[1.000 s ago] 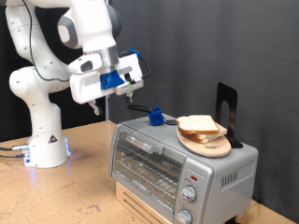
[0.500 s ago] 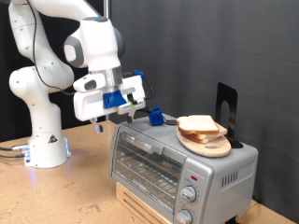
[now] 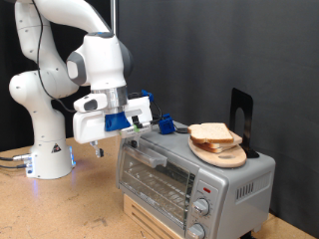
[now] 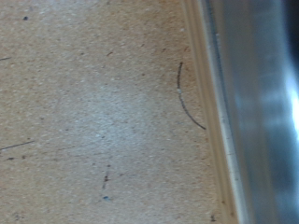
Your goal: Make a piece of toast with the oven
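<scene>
The silver oven [image 3: 189,177] stands at the exterior view's right, its glass door and wire rack facing the bottom left. Slices of toast [image 3: 211,132] are stacked on a round wooden board [image 3: 221,153] on the oven's roof. My gripper [image 3: 98,147] hangs low beside the oven's left end, close to the door's upper edge, with nothing seen between its fingers. The wrist view shows only the tabletop [image 4: 93,112] and a silver edge of the oven [image 4: 257,103]; no fingers appear there.
A blue-handled tool [image 3: 164,124] lies on the oven's roof near its left end. A black stand [image 3: 241,112] rises behind the board. The arm's white base [image 3: 45,149] sits at the exterior view's left on the wooden table [image 3: 60,204].
The hand has come down, from above the oven's left end to beside its door. The toast and board have not moved.
</scene>
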Robot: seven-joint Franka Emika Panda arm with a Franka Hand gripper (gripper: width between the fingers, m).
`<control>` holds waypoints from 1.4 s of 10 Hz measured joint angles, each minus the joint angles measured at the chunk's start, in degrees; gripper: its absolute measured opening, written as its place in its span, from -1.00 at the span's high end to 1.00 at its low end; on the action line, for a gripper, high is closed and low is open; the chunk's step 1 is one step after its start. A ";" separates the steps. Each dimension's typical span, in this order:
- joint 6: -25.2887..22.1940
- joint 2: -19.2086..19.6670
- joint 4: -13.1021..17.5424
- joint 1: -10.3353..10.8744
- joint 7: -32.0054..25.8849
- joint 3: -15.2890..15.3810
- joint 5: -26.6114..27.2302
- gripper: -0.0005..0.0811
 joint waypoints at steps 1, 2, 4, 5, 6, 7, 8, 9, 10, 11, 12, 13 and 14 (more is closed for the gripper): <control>0.08 0.66 0.16 -0.95 -0.04 -0.27 -1.35 -0.99; 0.29 1.31 0.23 -1.81 -0.04 -0.63 -2.47 -0.99; 1.54 2.82 0.19 -3.18 -0.82 -1.40 -4.09 -0.99; 2.31 3.56 0.18 -3.91 -1.12 -1.75 -5.10 -0.99; 3.05 4.28 0.12 -4.45 -1.39 -2.16 -5.75 -0.99; 3.75 4.95 0.11 -4.83 -2.18 -2.56 -5.92 -0.99; 4.28 5.50 0.10 -5.14 -3.11 -2.89 -5.94 -0.99; 4.73 5.88 0.08 -5.30 -3.76 -3.10 -6.02 -0.99; 5.21 6.28 0.06 -5.63 -4.26 -3.16 -6.36 -0.99; 5.77 6.66 0.00 -5.99 -4.29 -3.21 -7.15 -0.99; 6.12 6.90 -0.06 -6.35 -4.24 -3.22 -7.98 -0.99; 6.38 7.18 -0.06 -6.66 -4.03 -3.23 -8.82 -0.99; 6.73 7.60 -0.02 -7.09 -3.57 -3.23 -9.96 -0.99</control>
